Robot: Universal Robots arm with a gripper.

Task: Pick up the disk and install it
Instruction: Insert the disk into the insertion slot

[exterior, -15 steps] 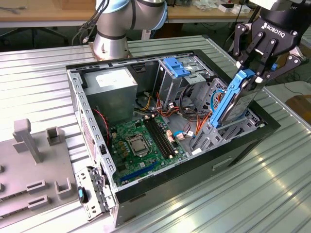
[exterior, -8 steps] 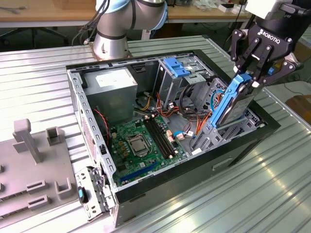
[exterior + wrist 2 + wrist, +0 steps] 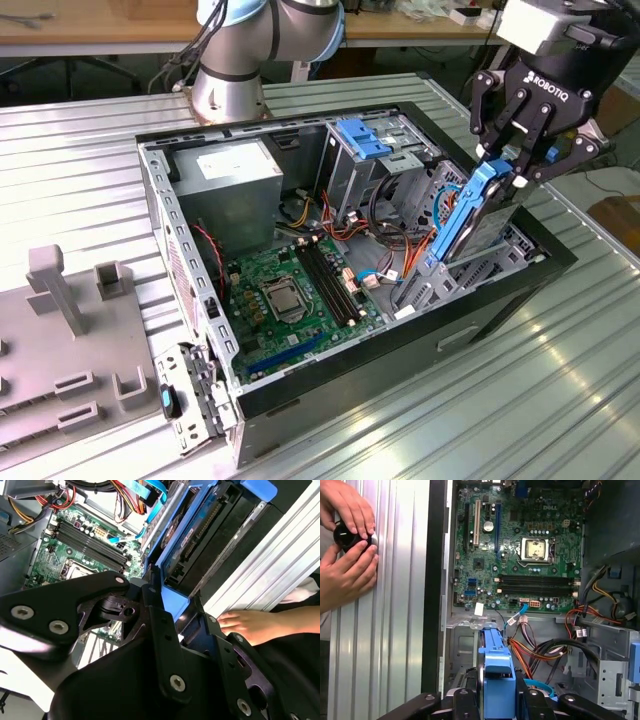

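The disk, a flat drive in bright blue side rails, stands steeply tilted over the drive bay at the open computer case's end on the exterior view's right. Its lower end is down among the bay's rails. My gripper is shut on its upper blue end. In the second wrist view the black fingers clamp the blue rail, and the disk runs down into the bay. In the first wrist view the blue rail of the disk rises between my gripper's fingers.
The case lies open on a ribbed metal table, showing a green motherboard, a grey power supply, a metal cage with a blue latch and loose cables. A person's hands hold a black object beside the case.
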